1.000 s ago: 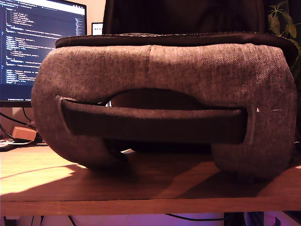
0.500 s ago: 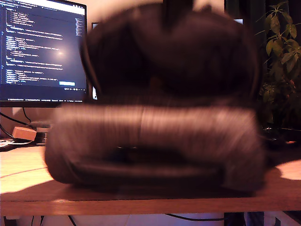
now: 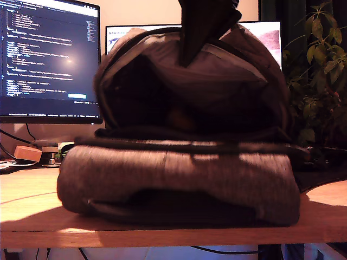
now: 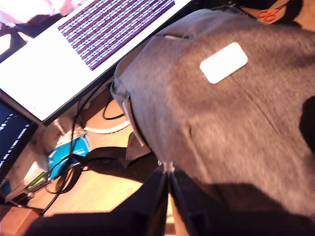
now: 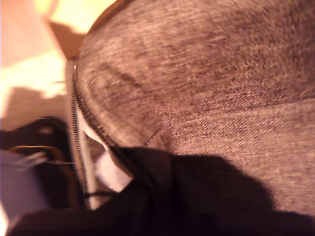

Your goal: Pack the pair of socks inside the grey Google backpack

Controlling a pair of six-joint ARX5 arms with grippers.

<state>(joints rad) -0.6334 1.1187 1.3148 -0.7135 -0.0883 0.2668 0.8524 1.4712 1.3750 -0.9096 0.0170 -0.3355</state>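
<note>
The grey Google backpack point(image 3: 179, 179) lies on the wooden worktop point(image 3: 38, 211) right in front of the exterior view, filling most of it, its woven lower half flat on the wood and its upper flap point(image 3: 217, 70) lifted, so the dark inside gapes open toward us. A dark arm point(image 3: 203, 21) comes down from the top of the exterior view onto that raised flap; which arm it is I can't say. Deep in the shadowed opening there's a dim brownish lump point(image 3: 179, 116), possibly the pair of socks, but it's too dark to be sure. From the first wrist view, my first claw point(image 4: 167, 196) is a black shape whose fingers sit pressed together on a thin pale zipper tab point(image 4: 169, 168) at the bag's edge, with the pale rectangular patch point(image 4: 224, 62) showing on the grey fabric above. From the second wrist view, my second claw point(image 5: 162, 196) is only a dark mass against the weave, beside the zipper trim point(image 5: 78, 123); whether it's open or closed on anything, I can't tell. Behind the bag stand a monitor point(image 3: 49, 54) full of code at the exterior view's left, a second screen point(image 3: 260, 35) further back, and a leafy plant point(image 3: 320, 70) at the exterior view's right
</note>
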